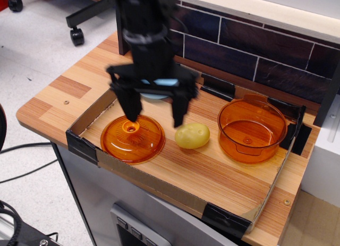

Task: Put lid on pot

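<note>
The lid is a round, shallow-domed disc of translucent orange plastic with fine ridges radiating from a small, more solid orange ring knob at its centre. It lies flat on the wooden board, directly under the gripper's left-hand finger as the camera sees it, whose tip hangs over the knob; whether it touches cannot be told. The pot is deeper, of the same clear orange, with straight walls and a small handle at its far rim. It stands uncovered well off to the gripper's right in the picture, near the tray's black-taped corner.

The gripper is spread wide, its two black fingers pointing straight down with a broad gap between them, and it holds nothing. The arm comes down nearly vertical from the top of the view, wrist above the fingers, slightly blurred.

A yellow potato-shaped toy lies just below and right of the right-hand fingertip, between lid and pot. A light blue bowl is mostly hidden behind the gripper. A low cardboard wall rims the board.
</note>
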You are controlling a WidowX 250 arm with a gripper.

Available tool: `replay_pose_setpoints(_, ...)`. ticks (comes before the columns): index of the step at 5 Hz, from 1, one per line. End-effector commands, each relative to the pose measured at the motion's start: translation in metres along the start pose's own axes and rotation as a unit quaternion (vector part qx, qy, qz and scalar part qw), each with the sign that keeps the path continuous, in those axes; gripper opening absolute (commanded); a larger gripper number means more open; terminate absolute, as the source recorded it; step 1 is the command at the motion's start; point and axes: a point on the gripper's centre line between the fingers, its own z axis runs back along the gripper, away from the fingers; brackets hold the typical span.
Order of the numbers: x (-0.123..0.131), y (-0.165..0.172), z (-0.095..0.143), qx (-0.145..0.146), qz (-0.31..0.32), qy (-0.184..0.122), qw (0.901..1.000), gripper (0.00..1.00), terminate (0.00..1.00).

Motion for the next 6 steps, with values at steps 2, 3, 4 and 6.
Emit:
replay_pose_setpoints(2,0.012,0.041,-0.025,-0.014,-0.032,-0.014,0.9993,1.00,0.00)
replay_pose_setpoints(3,0.010,0.045,-0.036,-0.010,-0.035,-0.009,0.9993,1.00,0.00)
replay_pose_setpoints(4,0.007,0.045,-0.042,-0.007,-0.040,-0.014,0.9991,1.00,0.00)
replay_pose_setpoints(6,0.015,0.039,-0.040,-0.012,-0.027,-0.019,0.9994,1.00,0.00)
